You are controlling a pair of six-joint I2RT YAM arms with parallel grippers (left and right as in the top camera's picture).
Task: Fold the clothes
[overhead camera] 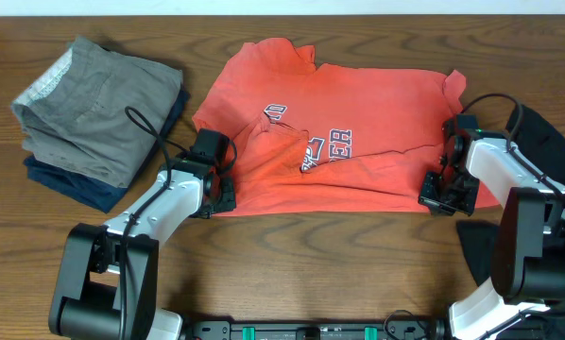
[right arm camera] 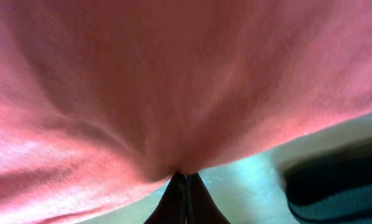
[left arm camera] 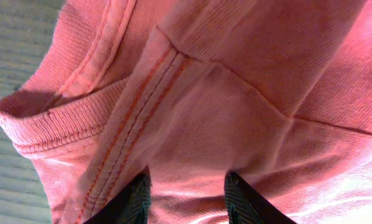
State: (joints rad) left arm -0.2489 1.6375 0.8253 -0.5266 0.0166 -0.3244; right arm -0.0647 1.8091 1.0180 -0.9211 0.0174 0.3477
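Note:
An orange-red T-shirt [overhead camera: 358, 161] with printed letters lies spread on the wooden table, partly folded, with creases near its middle. My left gripper [overhead camera: 218, 192] is at the shirt's lower left corner; in the left wrist view its fingers [left arm camera: 187, 194] are open over the cloth [left arm camera: 236, 112] by a seam and hem. My right gripper [overhead camera: 450, 194] is at the shirt's lower right edge; in the right wrist view its fingers [right arm camera: 186, 186] are shut on a pinch of the shirt [right arm camera: 142, 81].
A stack of folded clothes [overhead camera: 98, 113], grey on top of dark blue, sits at the left of the table [overhead camera: 320, 264]. A dark striped item [right arm camera: 335, 186] lies at the right of the right wrist view.

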